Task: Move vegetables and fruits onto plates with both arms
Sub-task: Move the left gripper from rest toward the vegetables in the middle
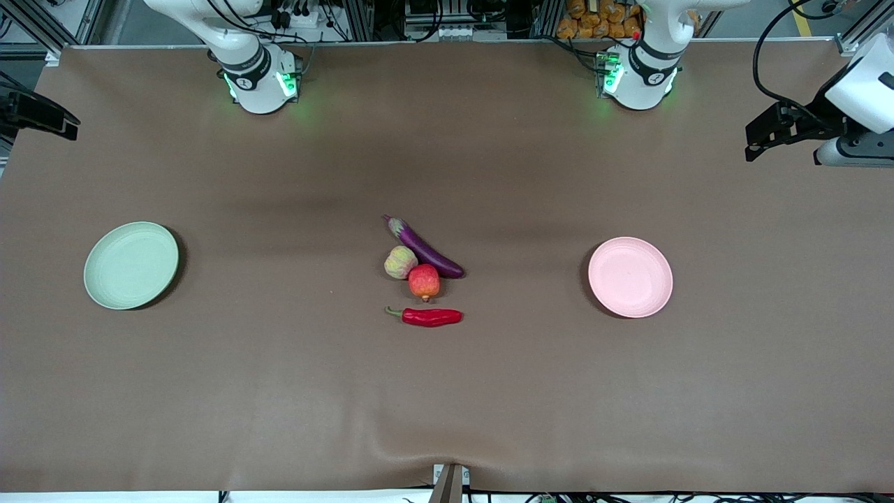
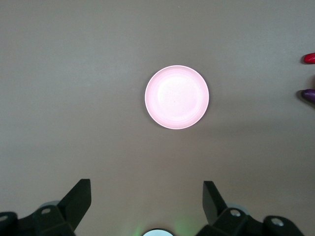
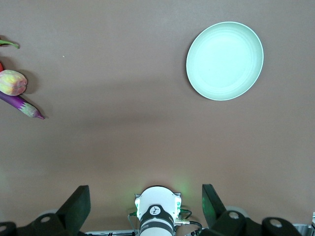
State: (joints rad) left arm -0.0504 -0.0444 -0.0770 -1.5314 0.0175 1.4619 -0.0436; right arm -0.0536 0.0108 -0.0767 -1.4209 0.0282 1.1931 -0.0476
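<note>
Vegetables and fruits lie untouched at mid-counter. Left gripper (image 2: pixel 146 201) hangs high over the pink plate (image 1: pixel 630 276), fingers (image 2: pixel 78 199) spread wide, empty. Right gripper (image 3: pixel 146 202) hangs high toward the green plate (image 1: pixel 131 265), fingers (image 3: pixel 78 204) likewise apart, empty. Both arms wait.

Eggplant (image 1: pixel 426 247): glossy, likely slippery, firm; grip across mid-length. Yellow-green fruit (image 1: pixel 400 262) and red fruit (image 1: pixel 424 281) touch the eggplant and each other; round, light, prone to rolling; grip across the widest part. Chili (image 1: pixel 426 316) lies nearest the front camera, apart; light, slim; grip mid-body.
</note>
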